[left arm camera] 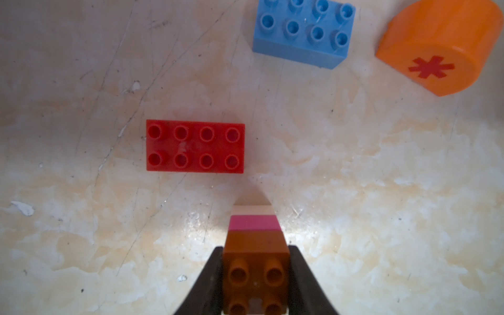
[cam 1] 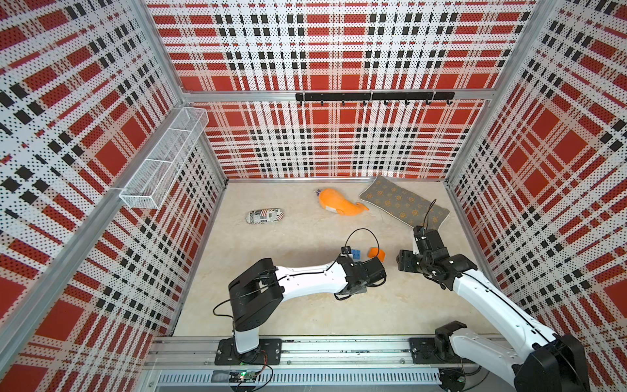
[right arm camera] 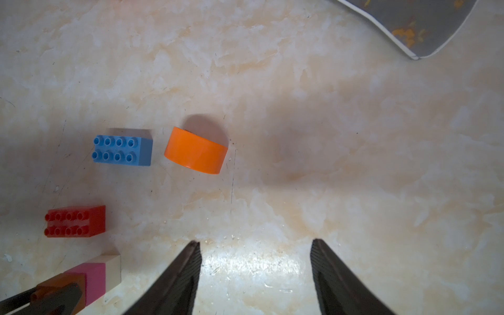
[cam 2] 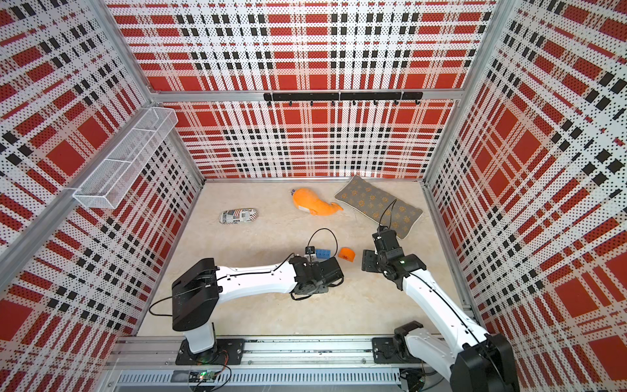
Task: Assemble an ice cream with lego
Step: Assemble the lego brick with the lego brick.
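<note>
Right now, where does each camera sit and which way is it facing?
Both top views: high behind the robot, looking down and forward on the table; left arm and right arm both show.
Left wrist: looks along the left gripper, shut on the brick stack, toward the red brick.
Right wrist: looks down past the open right gripper at the table.
Shared: both wrist views show the blue brick and orange piece.

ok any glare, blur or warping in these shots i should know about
In both top views wide-angle distortion bows the plaid walls. Left wrist view: the brown-topped stack in the left hand looks soft near the lens, the red brick crisp. Right wrist view: white glare on the table between the fingers of the right hand; the orange piece casts a round shadow.
</note>
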You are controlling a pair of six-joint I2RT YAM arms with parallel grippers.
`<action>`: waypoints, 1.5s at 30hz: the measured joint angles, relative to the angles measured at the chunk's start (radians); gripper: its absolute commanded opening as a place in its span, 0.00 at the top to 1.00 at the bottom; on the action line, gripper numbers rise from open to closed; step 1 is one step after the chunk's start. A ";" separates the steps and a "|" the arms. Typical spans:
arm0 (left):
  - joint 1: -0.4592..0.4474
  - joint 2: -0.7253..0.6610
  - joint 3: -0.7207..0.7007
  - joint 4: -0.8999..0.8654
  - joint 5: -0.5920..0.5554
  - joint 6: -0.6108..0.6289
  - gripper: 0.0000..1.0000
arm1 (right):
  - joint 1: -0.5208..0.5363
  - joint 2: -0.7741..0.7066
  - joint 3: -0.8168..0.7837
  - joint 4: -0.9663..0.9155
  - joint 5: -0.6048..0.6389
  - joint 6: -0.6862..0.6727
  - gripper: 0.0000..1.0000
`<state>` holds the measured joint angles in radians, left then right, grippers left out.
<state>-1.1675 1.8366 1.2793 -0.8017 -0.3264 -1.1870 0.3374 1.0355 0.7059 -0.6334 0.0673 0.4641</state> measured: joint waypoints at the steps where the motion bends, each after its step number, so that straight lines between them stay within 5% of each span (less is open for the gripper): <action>1: 0.000 0.000 0.000 0.000 0.000 0.002 0.74 | 0.000 0.000 0.000 0.000 0.000 0.000 0.32; 20: 0.001 0.005 -0.009 0.014 -0.002 0.026 0.74 | 0.000 0.000 0.000 0.000 -0.001 0.000 0.32; 30: 0.004 0.011 0.002 0.003 0.005 0.033 0.58 | 0.000 0.000 0.000 0.000 -0.001 0.000 0.31; 45: 0.003 0.060 0.038 -0.042 0.034 0.043 0.51 | 0.000 0.000 0.000 0.000 -0.001 -0.001 0.30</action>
<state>-1.1648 1.8969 1.3174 -0.8436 -0.2920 -1.1439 0.3370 1.0355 0.7059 -0.6334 0.0662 0.4633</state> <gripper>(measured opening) 0.477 0.690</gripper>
